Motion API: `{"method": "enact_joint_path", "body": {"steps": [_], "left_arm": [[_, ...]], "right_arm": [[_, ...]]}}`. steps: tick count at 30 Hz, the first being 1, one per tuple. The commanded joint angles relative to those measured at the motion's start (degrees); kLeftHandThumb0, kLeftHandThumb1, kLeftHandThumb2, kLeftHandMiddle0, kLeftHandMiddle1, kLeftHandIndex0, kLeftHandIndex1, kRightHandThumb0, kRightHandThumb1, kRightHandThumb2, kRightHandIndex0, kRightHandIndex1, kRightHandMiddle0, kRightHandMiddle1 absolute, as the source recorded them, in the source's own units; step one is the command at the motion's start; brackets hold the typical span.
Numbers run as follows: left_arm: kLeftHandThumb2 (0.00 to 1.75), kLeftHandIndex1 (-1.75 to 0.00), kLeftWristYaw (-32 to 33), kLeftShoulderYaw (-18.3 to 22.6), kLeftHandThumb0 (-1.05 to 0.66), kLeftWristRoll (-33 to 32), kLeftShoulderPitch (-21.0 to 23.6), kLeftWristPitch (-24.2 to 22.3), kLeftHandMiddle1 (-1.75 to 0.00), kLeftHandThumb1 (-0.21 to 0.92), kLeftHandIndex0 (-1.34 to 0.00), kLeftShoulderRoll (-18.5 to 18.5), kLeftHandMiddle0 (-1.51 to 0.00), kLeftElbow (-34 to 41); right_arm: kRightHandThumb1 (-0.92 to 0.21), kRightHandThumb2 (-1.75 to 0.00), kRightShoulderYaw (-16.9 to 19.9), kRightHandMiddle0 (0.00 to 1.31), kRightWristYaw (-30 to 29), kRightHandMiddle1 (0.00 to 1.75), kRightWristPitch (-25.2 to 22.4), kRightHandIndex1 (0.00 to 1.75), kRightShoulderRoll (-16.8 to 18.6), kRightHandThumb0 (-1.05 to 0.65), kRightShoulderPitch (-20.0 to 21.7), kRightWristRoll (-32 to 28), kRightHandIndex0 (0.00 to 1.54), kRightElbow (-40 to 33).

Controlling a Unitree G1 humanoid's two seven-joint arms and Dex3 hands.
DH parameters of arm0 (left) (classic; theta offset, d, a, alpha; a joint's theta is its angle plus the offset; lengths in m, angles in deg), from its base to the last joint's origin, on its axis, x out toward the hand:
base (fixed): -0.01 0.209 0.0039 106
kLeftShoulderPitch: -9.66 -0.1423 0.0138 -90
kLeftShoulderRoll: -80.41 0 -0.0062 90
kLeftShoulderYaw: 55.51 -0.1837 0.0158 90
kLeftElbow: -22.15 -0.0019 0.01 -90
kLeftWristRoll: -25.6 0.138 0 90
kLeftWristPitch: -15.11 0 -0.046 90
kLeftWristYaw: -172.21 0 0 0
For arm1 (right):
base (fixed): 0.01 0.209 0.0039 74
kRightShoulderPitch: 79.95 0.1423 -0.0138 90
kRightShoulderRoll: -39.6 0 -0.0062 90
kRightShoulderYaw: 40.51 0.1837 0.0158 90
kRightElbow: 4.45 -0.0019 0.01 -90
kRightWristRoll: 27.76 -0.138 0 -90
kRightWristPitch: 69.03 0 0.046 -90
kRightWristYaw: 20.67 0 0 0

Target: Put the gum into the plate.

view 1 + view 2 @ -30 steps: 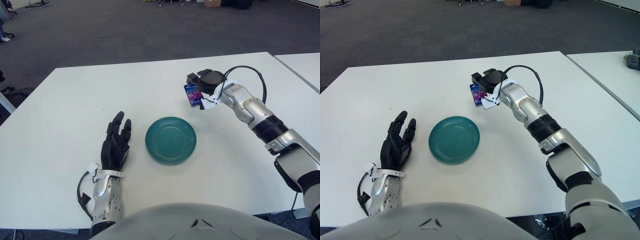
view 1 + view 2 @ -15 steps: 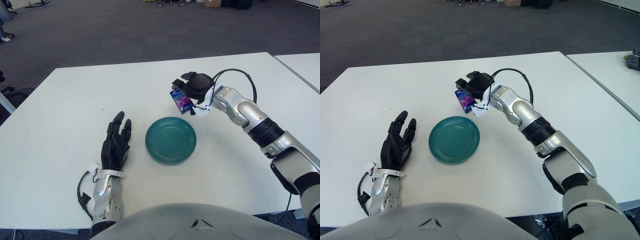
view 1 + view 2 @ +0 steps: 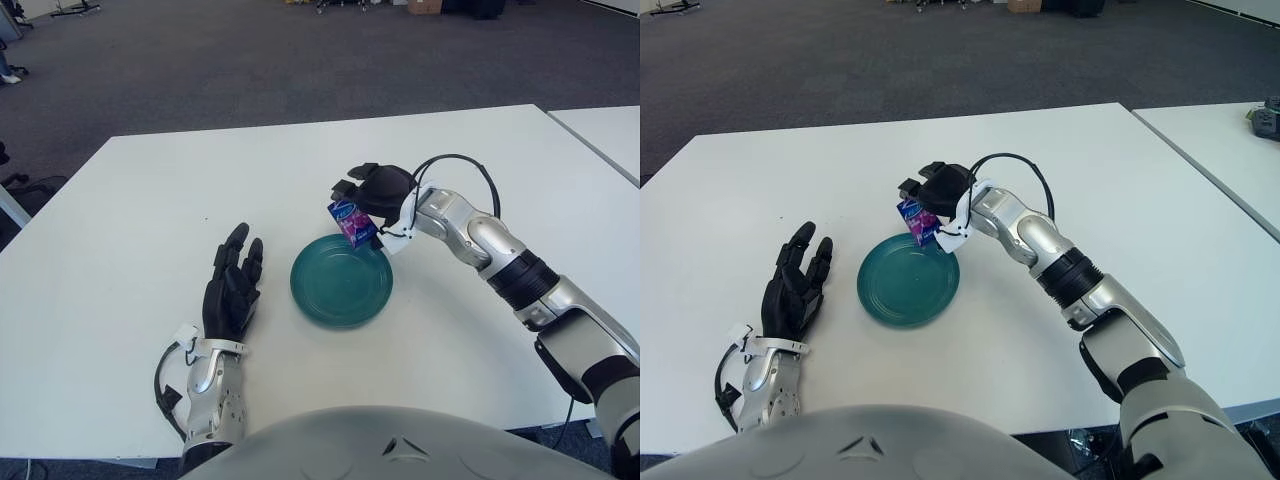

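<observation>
Carry step, close to release.
Right hand (image 3: 372, 195) closed round the gum (image 3: 351, 222), held in the air over the far rim of the green plate (image 3: 341, 285) (not touching it); next, by judgement: ease nearer the centre, lower, open the fingers; left hand (image 3: 231, 288) flat, fingers spread, showing left of the plate on the table (image 3: 120, 210).

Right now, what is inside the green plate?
The green plate holds nothing. The gum pack shows over its far rim, gripped by the right hand. The left hand shows left of the plate.
</observation>
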Motion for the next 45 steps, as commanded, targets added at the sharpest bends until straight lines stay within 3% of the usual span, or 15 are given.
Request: {"method": "enact_joint_path", "body": {"steps": [1,15,25,34,41,42,45], "left_arm": [[0.78,-0.60,1.0,-0.2,-0.98,-0.3,-2.1,-0.4,-0.01,0.92,0.00,-3.3,-0.24,-3.4],[0.78,-0.60,1.2,-0.8,-0.99,1.1,-2.8,1.7,-0.01,0.92,0.00,-3.3,-0.26,-3.1],[0.79,-0.61,2.5,-1.7,-1.01,3.5,-3.6,3.0,-0.01,0.92,0.00,-3.4,-0.27,-2.8],[0.81,-0.62,4.1,-2.5,-1.01,5.0,-4.3,2.7,-0.01,0.92,0.00,-3.0,-0.27,-2.2],[0.85,-0.61,4.9,-2.6,-1.01,6.4,-4.6,3.1,-0.01,0.92,0.00,-2.3,-0.28,-2.0],[0.85,-0.61,4.8,-2.6,-1.01,6.3,-4.6,3.0,-0.01,0.92,0.00,-2.2,-0.28,-2.0],[0.86,-0.61,4.5,-2.5,-1.01,5.7,-4.6,2.8,-0.01,0.92,0.00,-2.3,-0.27,-1.8]], "right_arm": [[-0.78,-0.70,-0.1,0.28,-1.2,1.75,0.1,0.01,1.1,-0.37,-1.8,0.4,0.29,-1.0],[-0.78,-0.71,-0.4,0.28,-1.5,1.75,1.1,0.02,3.5,-0.37,-5.1,-0.1,0.31,-1.2],[-0.81,-0.67,-1.5,0.26,-0.9,1.75,2.9,0.00,3.4,-0.37,-5.6,0.2,0.28,0.8],[-0.91,-0.53,-2.9,0.20,-0.3,1.75,4.7,0.00,2.9,-0.35,-4.9,1.2,0.25,2.1],[-0.92,-0.53,-2.1,0.18,0.0,1.75,5.3,0.01,1.7,-0.35,-5.1,1.3,0.24,-0.8],[-0.92,-0.61,-2.0,0.12,0.1,1.60,5.3,0.00,1.7,-0.48,-5.1,1.2,0.24,-1.0],[-0.92,-0.72,-1.6,0.04,0.6,1.39,5.0,0.00,1.7,-0.64,-5.2,0.8,0.24,-1.6]]}}
